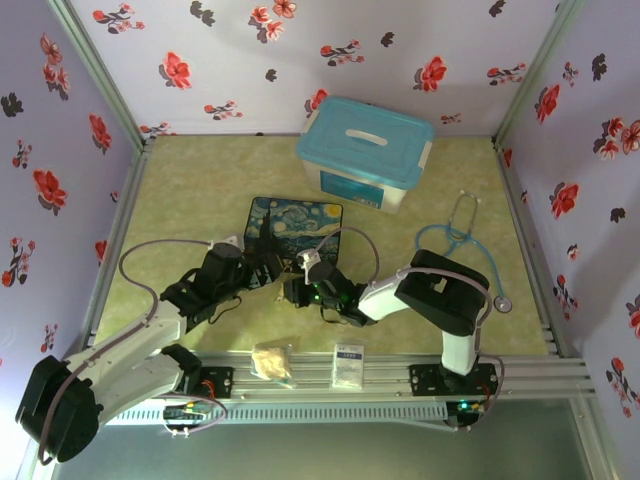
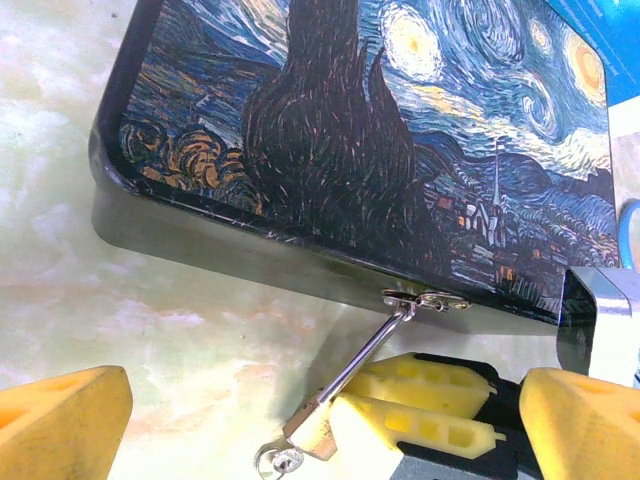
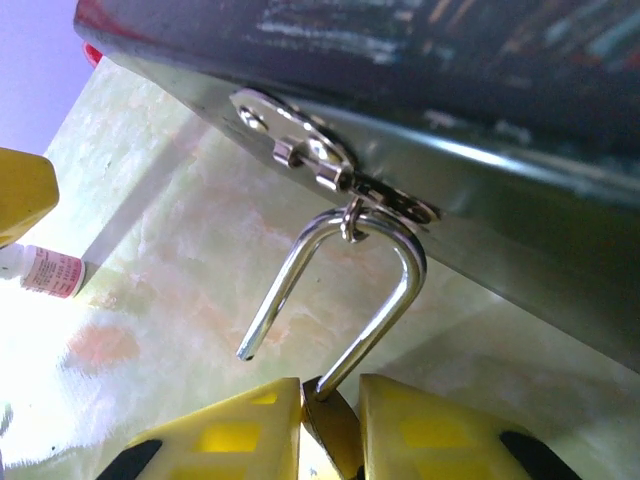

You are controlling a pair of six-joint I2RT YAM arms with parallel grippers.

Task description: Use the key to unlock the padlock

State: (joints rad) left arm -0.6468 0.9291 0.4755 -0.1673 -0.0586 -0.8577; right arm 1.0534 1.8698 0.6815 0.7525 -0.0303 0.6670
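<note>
The small brass padlock (image 3: 335,430) hangs by its silver shackle (image 3: 390,300) from the hasp (image 3: 310,150) on the front wall of the night-sky painted box (image 1: 295,225). One shackle leg is out of the body, its free end bare. My right gripper (image 3: 330,395) is shut on the padlock body, which is also seen in the left wrist view (image 2: 315,435). The key (image 2: 275,460) sticks out of the padlock's underside, showing its ringed head. My left gripper (image 2: 325,385) is open, its yellow fingers (image 2: 60,425) wide apart on either side of the padlock and touching nothing.
A blue-lidded plastic bin (image 1: 365,150) stands behind the box. A stethoscope (image 1: 465,235) lies to the right. A white card (image 1: 348,365) and a crumpled beige lump (image 1: 272,362) lie on the front rail. A small white bottle (image 3: 45,270) rests near the padlock.
</note>
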